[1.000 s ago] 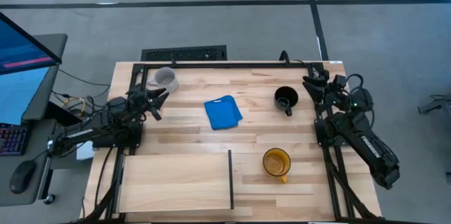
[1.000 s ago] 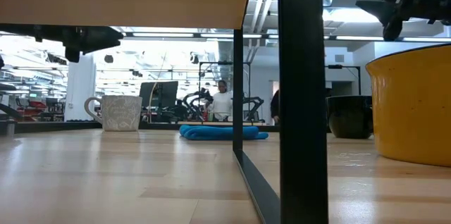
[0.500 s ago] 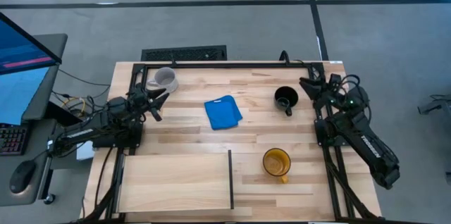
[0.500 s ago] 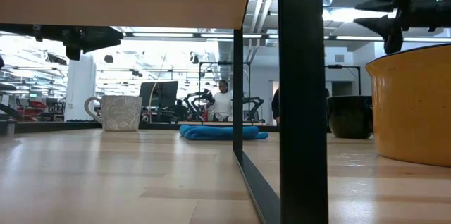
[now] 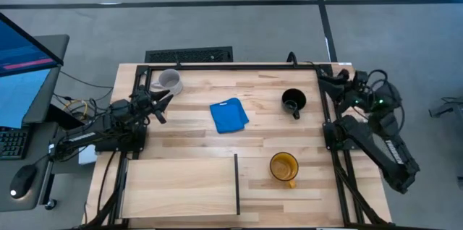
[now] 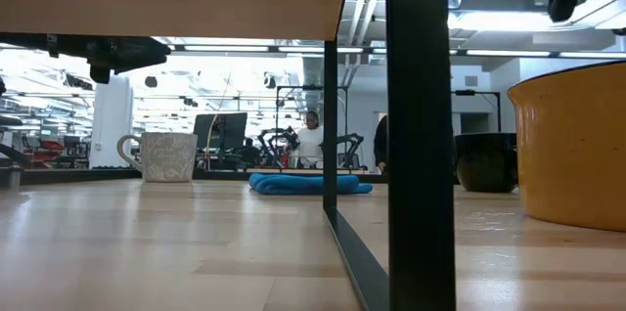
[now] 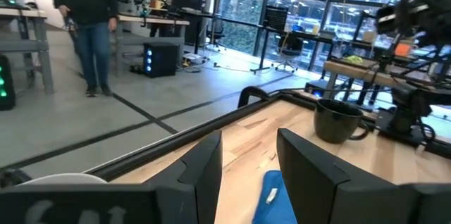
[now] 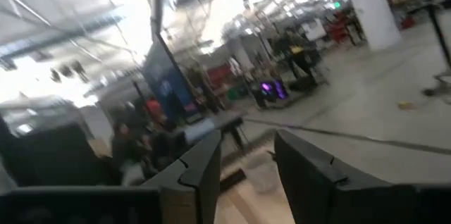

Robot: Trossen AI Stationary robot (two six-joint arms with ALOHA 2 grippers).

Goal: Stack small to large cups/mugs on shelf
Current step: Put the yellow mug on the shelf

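Three mugs stand upright on their bases on the planked table. The light grey mug (image 5: 168, 80) is at the far left, the black mug (image 5: 293, 101) at the far right, and the yellow mug (image 5: 283, 166) at the near right, beside the shelf's dark divider (image 5: 237, 184). The pale shelf panel (image 5: 181, 185) lies at the near left. My left gripper (image 5: 163, 101) is open and level, just on the near side of the grey mug. My right gripper (image 5: 323, 78) is open and raised at the table's far right, apart from the black mug (image 7: 338, 120).
A blue cloth (image 5: 229, 115) lies flat mid-table between the grey and black mugs. A black frame rail (image 5: 231, 66) runs along the far edge. In the low view the divider (image 6: 421, 135) stands to the left of the yellow mug (image 6: 572, 150). People show in the room behind.
My right gripper has gone up and drawn back toward the table's far right corner, away from the black mug. The mugs and the cloth stay where they were.
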